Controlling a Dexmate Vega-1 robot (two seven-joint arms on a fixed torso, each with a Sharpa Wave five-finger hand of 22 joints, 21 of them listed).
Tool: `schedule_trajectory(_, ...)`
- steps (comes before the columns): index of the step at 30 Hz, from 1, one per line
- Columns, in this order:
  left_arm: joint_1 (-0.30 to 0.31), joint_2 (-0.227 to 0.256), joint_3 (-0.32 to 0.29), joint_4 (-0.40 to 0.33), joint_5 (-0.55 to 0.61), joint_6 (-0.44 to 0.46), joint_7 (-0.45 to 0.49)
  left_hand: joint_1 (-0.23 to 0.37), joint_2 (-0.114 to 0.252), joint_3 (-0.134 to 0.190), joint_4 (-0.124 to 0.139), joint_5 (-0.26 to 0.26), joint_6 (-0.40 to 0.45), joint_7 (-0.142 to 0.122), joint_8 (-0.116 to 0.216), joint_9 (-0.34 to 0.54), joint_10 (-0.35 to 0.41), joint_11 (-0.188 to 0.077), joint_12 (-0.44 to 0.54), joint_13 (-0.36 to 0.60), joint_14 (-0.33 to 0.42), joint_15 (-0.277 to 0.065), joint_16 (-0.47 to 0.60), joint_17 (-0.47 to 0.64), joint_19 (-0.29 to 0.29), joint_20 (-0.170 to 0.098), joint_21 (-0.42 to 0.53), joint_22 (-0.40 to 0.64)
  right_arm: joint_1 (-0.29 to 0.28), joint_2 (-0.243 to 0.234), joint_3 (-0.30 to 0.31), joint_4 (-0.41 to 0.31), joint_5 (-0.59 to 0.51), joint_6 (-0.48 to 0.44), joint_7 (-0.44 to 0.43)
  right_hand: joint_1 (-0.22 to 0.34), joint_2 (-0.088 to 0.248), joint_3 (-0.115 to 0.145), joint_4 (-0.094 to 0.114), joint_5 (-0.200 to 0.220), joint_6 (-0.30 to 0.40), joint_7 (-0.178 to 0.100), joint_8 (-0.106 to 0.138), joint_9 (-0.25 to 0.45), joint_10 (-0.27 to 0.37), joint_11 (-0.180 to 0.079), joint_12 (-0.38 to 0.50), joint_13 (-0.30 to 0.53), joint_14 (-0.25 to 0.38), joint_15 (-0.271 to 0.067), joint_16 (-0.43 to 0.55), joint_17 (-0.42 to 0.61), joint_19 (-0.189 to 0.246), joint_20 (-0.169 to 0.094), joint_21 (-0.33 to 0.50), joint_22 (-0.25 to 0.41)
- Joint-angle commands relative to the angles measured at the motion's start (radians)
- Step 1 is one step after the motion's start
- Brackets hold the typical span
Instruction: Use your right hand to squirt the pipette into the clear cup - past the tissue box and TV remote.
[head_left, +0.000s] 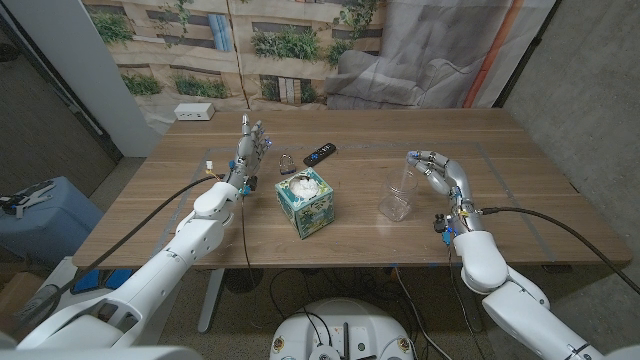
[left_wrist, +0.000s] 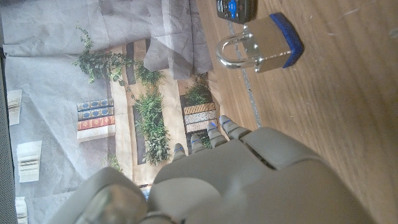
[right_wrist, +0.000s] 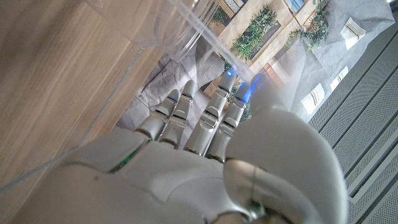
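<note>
No legible text, labels or numbers on any object; remote (head_left: 320, 153) markings too small

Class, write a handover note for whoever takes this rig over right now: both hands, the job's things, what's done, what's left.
Left robot hand: open, holding nothing, beside the padlock.
Right robot hand: fingers at the clear cup rim; the pipette is pinched in its fingertips.
Tissue box and TV remote: on the cup's left.
Done: hand is at the cup.
Left: squirt the pipette into the cup.
</note>
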Motion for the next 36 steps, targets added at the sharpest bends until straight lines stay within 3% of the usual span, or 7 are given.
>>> schedule_trajectory(1,-0.001,0.0,0.0,0.0,0.0,0.0,0.0,0.002,0.04,-0.006,0.0,0.005,-0.001,-0.006,0.006,0.002,-0.001,-0.006,0.005,0.006,-0.009,-0.115,0.005,0.006,-0.011,-0.09,0.005,0.002,0.013,0.009,-0.017,0.033,-0.005,0.023,-0.011,0.008,0.009,-0.003,-0.002,0.003,0.008,0.002,-0.005,0.004,-0.004,0.004,0.0,0.006,0.005,-0.144,0.005,0.003,-0.001,-0.005,0.003,0.003)
schedule_trajectory(36,0.0,0.001,0.0,0.0,0.0,0.0,0.0,0.002,0.04,-0.006,0.0,0.004,-0.001,-0.006,0.006,0.002,-0.001,-0.004,0.005,0.006,-0.008,-0.115,0.006,0.006,-0.011,-0.091,0.005,0.002,0.041,0.028,-0.051,0.088,0.022,0.024,-0.025,0.023,0.013,-0.005,-0.002,0.003,0.021,0.002,-0.006,0.005,0.015,0.004,0.014,0.017,0.015,-0.149,0.018,0.008,0.012,-0.012,0.006,0.003)
